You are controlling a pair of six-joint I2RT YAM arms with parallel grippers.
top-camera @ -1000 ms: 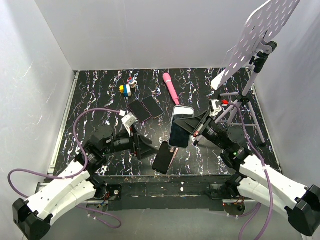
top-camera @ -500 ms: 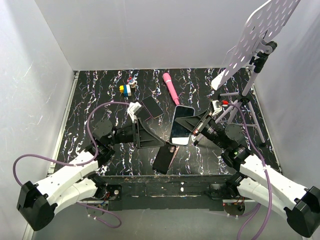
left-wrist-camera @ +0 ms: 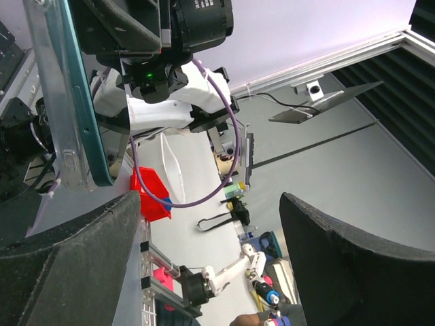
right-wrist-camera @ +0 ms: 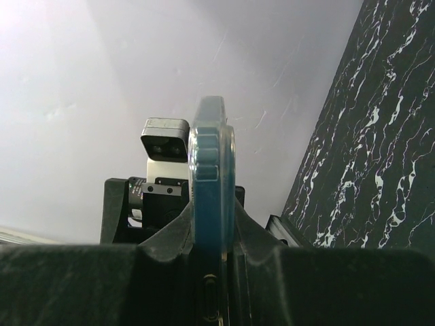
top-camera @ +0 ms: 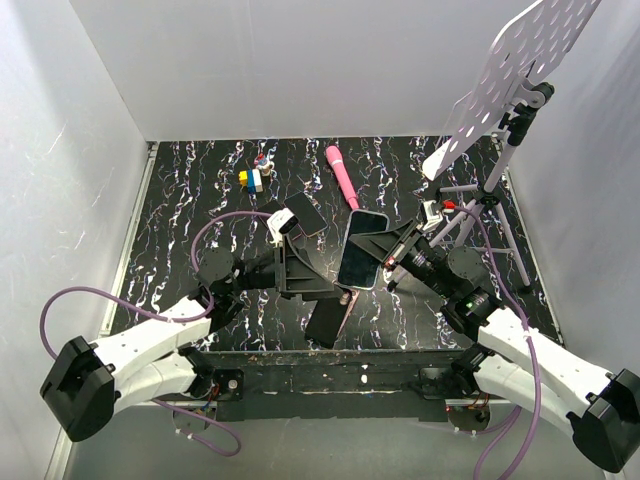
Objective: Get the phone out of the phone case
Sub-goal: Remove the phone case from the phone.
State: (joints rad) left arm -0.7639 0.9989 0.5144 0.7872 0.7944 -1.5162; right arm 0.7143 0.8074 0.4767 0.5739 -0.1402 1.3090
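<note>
Nearest, by the front edge of the black, white-veined marbled table [top-camera: 180, 200], a dark phone-sized slab [top-camera: 326, 318] edged in pale pink lies flat. Whether it is a filled case or an empty one cannot be told. High above the table hangs the left pincer [left-wrist-camera: 209, 210], its two black fingers spread wide with nothing between them. Just beyond its fingertips, the right pincer [top-camera: 383, 250] is clamped on the side of a slim phone [top-camera: 360, 258] with a glossy dark screen, held off the table and tilted, screen up. This phone sits inside a translucent shell [left-wrist-camera: 54, 102] with a teal edge. Farther back lie a bare black phone [top-camera: 305, 213], a pink wand-shaped object [top-camera: 342, 178] and small coloured toy blocks [top-camera: 254, 178]. At the far right stands a tripod [top-camera: 490, 205] carrying a perforated white panel [top-camera: 520, 70].
</note>
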